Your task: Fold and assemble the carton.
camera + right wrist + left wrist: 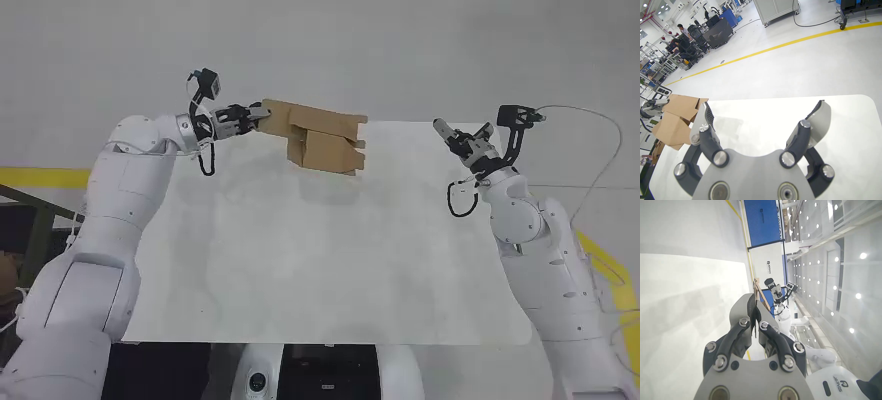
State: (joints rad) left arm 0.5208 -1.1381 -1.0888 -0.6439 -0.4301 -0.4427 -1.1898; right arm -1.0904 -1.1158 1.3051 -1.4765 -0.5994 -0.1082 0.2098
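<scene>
A brown cardboard carton [320, 135], partly folded with loose flaps, hangs over the far edge of the white table [330, 260]. My left gripper [262, 113] is shut on the carton's left flap and holds it raised. In the left wrist view the gripper [755, 306] pinches the thin cardboard edge [756, 285] between its pads. My right gripper [452, 133] stands open and empty above the table's far right corner, well apart from the carton. The right wrist view shows the right gripper [762, 110] spread wide, with the carton [677, 121] off to one side.
The white table surface [772, 121] is bare around the carton. Its rounded far right corner [869, 100] lies near my right gripper. A yellow floor line [772, 48] runs beyond the table. A grey cable [600, 130] loops off my right arm.
</scene>
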